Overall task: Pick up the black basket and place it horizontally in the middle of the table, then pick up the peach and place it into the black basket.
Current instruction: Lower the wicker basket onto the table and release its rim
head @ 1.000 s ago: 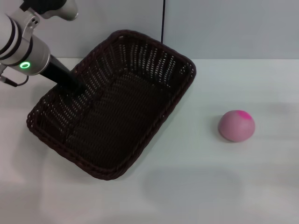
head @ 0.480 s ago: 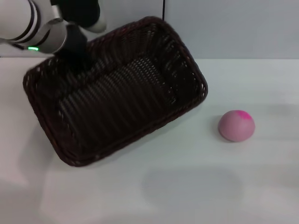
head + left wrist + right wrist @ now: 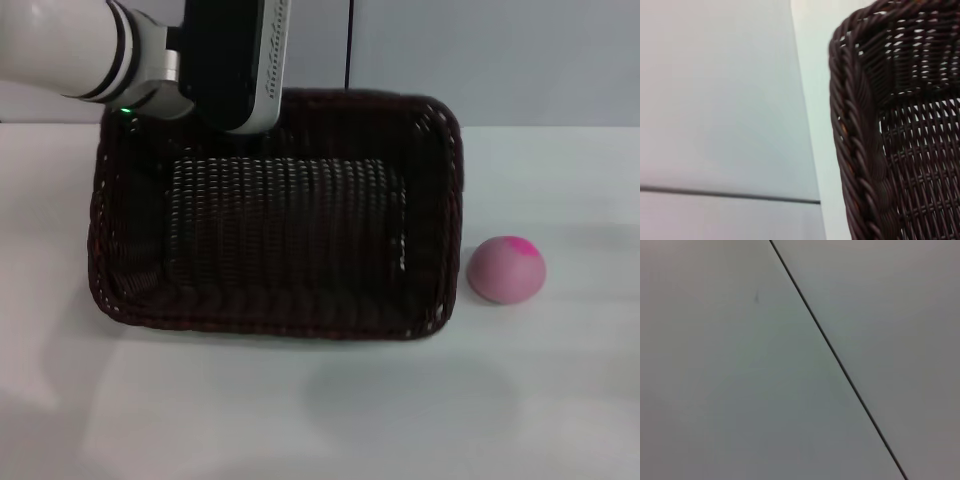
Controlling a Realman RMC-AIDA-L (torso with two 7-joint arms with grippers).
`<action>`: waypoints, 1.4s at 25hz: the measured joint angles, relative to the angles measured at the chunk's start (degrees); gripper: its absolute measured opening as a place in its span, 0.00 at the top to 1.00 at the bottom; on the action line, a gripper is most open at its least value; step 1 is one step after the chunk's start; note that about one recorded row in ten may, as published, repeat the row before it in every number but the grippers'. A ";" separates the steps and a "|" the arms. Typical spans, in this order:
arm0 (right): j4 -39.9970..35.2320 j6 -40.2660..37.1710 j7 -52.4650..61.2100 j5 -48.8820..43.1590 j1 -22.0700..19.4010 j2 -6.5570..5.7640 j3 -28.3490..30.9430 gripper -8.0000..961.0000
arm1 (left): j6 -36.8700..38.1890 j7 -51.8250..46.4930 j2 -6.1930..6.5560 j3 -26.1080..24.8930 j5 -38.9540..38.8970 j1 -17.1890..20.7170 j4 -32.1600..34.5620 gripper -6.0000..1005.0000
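We judge the first half of the task nearly done. The basket (image 3: 275, 245) now lies with its long side across our view, roughly mid-counter (image 3: 300, 410), squarely horizontal. Whether it is fully set down or a shade lifted we cannot tell; its near rim looks to be resting on the white surface.

What is left: letting go of the basket, then fetching the peach (image 3: 507, 268). It sits on the counter to the basket's right, just beside the right rim but apart from it, untouched.

Our left gripper (image 3: 232, 105) is at the basket's far rim, toward its left end, its dark body covering the spot where it meets the wicker. Its jaws are hidden there, so we cannot tell how wide they stand or whether they grip the rim, though the placement suggests a hold. The left wrist view shows only a braided corner of the basket close up.

Our right gripper is out of sight; its wrist view shows plain wall.
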 joint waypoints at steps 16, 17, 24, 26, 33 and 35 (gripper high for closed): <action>0.06 2.77 0.00 -0.02 0.99 0.08 0.33 0.23 | 4.38 -8.52 -0.03 2.00 -0.25 1.81 0.13 0.73; 0.06 2.79 0.00 -0.04 1.07 0.06 0.33 0.23 | 4.38 -8.52 -0.03 2.00 -0.25 1.81 0.13 0.73; 0.06 3.18 0.00 -0.13 1.11 0.03 0.33 0.23 | -0.42 -9.25 -0.09 7.81 -0.57 4.12 0.49 0.70; 0.06 3.43 0.00 -0.13 0.99 0.02 0.33 0.23 | -0.41 -9.59 -0.11 8.06 -0.67 4.15 0.49 0.69; 0.07 3.61 0.00 -0.15 0.70 0.00 0.32 0.23 | -1.94 -13.53 -0.16 8.45 -0.94 4.69 1.82 0.66; 0.06 3.61 0.00 -0.16 0.66 0.00 0.33 0.24 | -2.16 -13.66 -0.15 8.57 -0.96 4.91 2.17 0.65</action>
